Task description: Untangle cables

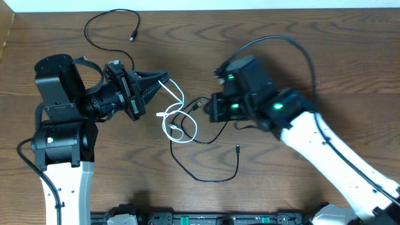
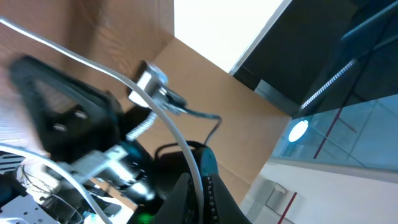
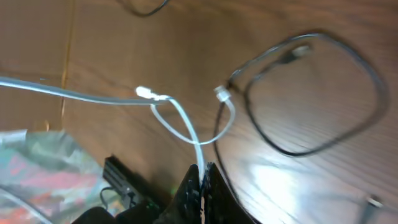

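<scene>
Pinching the thin white cord [image 1: 180,99] partway along between closed fingers, the left gripper [image 1: 164,79] sits over the brown wood-grain table [image 1: 300,25]. The cord's loops hang in the air above a thin black cord [image 1: 238,161]. The right gripper [image 1: 210,107] is closed just beside those loops; whether it pinches a strand is unclear. A second thin black cord [image 1: 134,35] lies apart, near the far edge.

Robot lab: wood table [image 1: 350,37], glass wall [image 2: 360,124]
</scene>
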